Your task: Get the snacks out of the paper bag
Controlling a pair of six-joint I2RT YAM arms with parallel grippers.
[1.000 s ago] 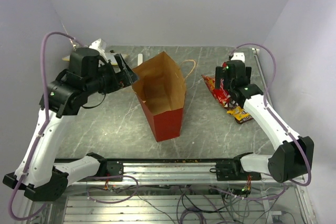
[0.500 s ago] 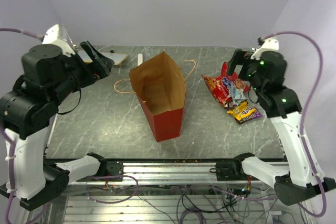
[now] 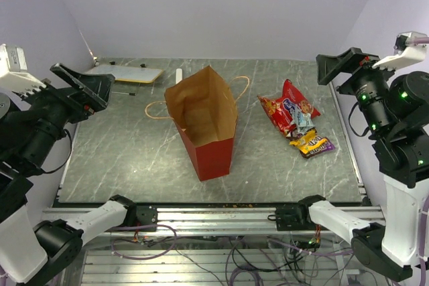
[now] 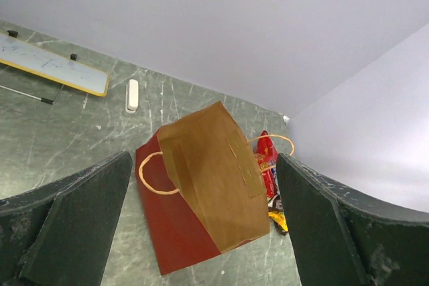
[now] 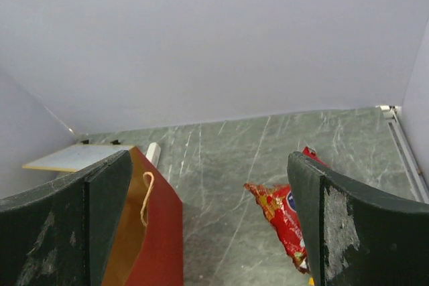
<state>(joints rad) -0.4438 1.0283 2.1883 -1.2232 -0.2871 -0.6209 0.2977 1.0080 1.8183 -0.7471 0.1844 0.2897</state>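
The paper bag (image 3: 213,155) stands at mid table, red outside, its open brown mouth facing up and its string handles (image 3: 242,86) hanging out. Only brown paper shows inside. The snacks lie right of it: a red chip bag (image 3: 288,110) and small yellow and dark packets (image 3: 310,143). My left gripper (image 3: 84,86) hangs open, high at the far left, well away from the bag. My right gripper (image 3: 345,66) is open too, raised at the far right above the snacks. The left wrist view looks down on the bag (image 4: 181,232) between the wide jaws of the gripper (image 4: 201,165).
A yellow-edged whiteboard (image 3: 126,73) lies at the back left with a small white block (image 3: 179,74) beside it. A metal rail (image 3: 214,213) runs along the near edge. The right wrist view shows the bag (image 5: 157,232) and the chip bag (image 5: 281,216).
Both arms have lifted and swung outward, the left away from the bag's rim, the right away from the snacks. Bag and packets lie still. Both grippers stayed open.
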